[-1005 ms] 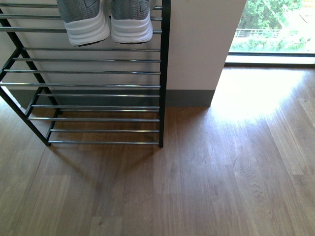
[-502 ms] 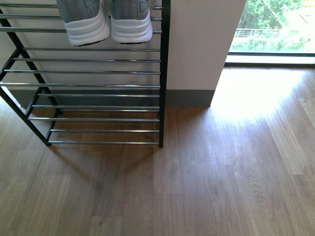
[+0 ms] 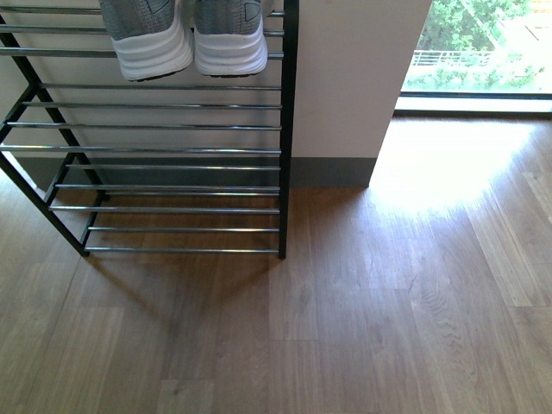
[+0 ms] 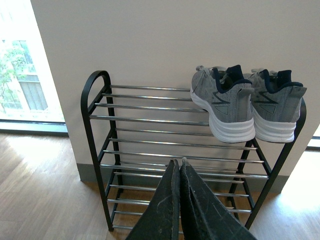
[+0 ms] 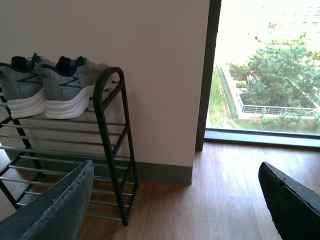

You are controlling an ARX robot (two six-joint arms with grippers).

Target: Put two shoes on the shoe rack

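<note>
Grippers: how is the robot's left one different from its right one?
The left gripper has its fingers shut; the right gripper has its fingers wide apart. The left gripper faces the shoe rack front-on; the right gripper faces past its end. Both are dark and empty.

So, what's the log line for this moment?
sneakers: both on rack top shelf | left end effector: shut, empty | right end effector: open, empty

sneakers (image 4: 231, 105): grey, navy lining, white soles | shoe rack (image 4: 150, 120): black frame, chrome bars
</note>
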